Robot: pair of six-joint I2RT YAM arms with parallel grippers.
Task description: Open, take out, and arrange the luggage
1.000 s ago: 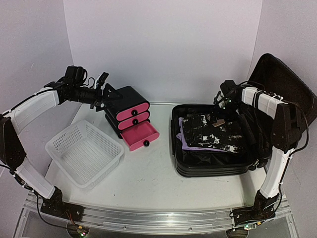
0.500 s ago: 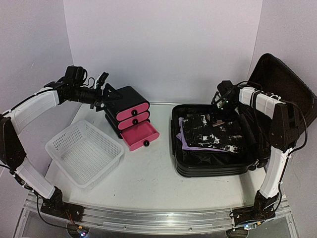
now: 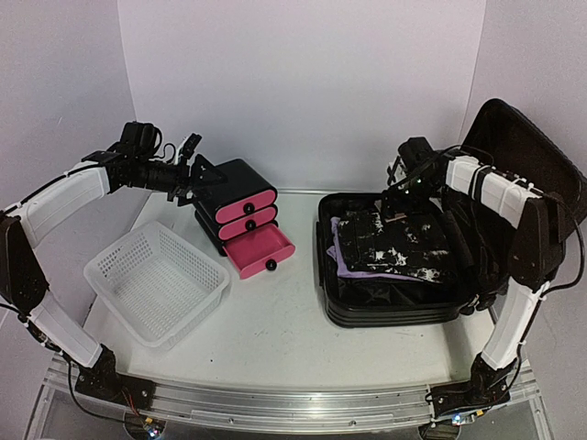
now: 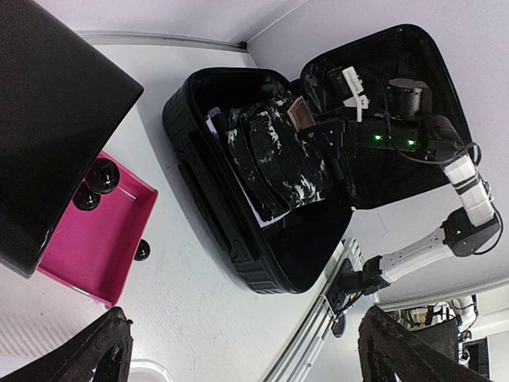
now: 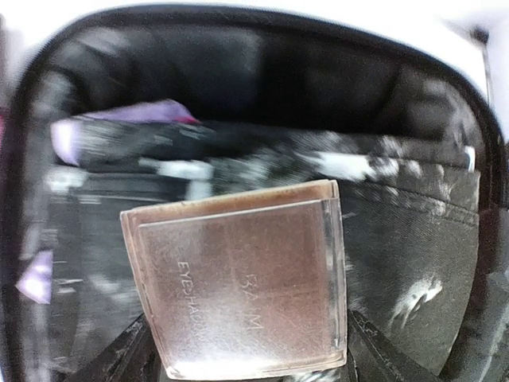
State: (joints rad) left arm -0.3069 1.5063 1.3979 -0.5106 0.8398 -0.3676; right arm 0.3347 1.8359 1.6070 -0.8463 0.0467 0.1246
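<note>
The luggage (image 3: 394, 307) lies open at the right of the table, its lid (image 3: 527, 156) leaning back. It holds a black-and-white patterned garment (image 3: 404, 246) over a purple one (image 3: 341, 258). My right gripper (image 3: 396, 203) hovers over the luggage's back edge, shut on a clear pinkish-brown eyeshadow case (image 5: 246, 278). The case fills the right wrist view above the garment (image 5: 413, 239), with a finger (image 5: 119, 358) at each side of its lower edge. My left gripper (image 3: 194, 170) hangs open beside the drawer box, holding nothing. In the left wrist view the luggage (image 4: 231, 231) and the case (image 4: 298, 111) show.
A black box with pink drawers (image 3: 240, 197) stands left of centre, its lowest drawer (image 3: 259, 249) pulled open. A white mesh basket (image 3: 156, 280) sits at the front left. White walls close in the back and both sides.
My right gripper has shut on the eyeshadow case that lay on the patterned garment and carried it up and toward the luggage's back left. The left arm has stayed still.
</note>
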